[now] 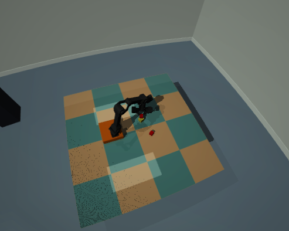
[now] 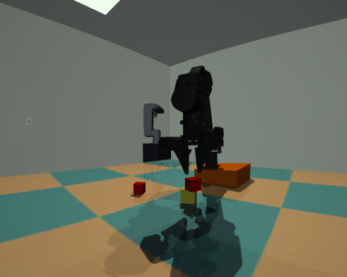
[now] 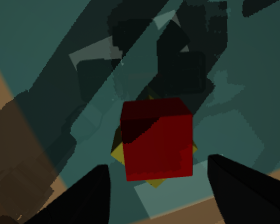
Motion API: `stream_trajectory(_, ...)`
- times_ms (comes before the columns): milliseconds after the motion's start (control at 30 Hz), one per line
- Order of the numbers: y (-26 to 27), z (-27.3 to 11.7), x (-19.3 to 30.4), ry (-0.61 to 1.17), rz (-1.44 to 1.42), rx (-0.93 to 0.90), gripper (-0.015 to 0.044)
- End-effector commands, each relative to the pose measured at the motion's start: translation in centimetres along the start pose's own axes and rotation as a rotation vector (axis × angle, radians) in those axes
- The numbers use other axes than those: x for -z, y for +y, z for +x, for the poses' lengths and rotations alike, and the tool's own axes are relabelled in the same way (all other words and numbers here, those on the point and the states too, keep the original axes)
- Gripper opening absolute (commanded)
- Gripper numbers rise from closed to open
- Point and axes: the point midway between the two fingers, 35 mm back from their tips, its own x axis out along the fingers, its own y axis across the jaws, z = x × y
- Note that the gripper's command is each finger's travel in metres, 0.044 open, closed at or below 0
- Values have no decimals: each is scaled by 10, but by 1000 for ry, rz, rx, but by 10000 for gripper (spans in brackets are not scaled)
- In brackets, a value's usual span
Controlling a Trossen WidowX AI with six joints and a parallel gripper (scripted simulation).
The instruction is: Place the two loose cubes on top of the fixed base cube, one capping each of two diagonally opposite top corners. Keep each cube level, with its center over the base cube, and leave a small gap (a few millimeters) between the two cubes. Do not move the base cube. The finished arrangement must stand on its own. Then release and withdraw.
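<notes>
checkered floor — yellow base cube, loose red cube, orange mount

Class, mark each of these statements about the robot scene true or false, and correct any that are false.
1. A red cube sits on the yellow base cube. True.
2. The gripper is clamped on that red cube. False: its fingers are open and above it, holding nothing.
3. The second red cube lies on the floor, apart from the base. True.
4. Both loose cubes are already stacked. False: only one is on the base.
5. The arm stands on an orange block. True.
</notes>
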Motion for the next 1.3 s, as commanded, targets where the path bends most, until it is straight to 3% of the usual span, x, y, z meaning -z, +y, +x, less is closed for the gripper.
stream_trajectory(0, -1, 0, 1, 0, 12, 0, 231)
stream_trajectory(67, -7, -2, 6, 0, 109, 0, 265)
stream_trajectory(1000, -94, -41, 164, -10, 2170, 20, 265)
stream_trajectory(1267, -95, -42, 168, -10, 2219, 21, 265)
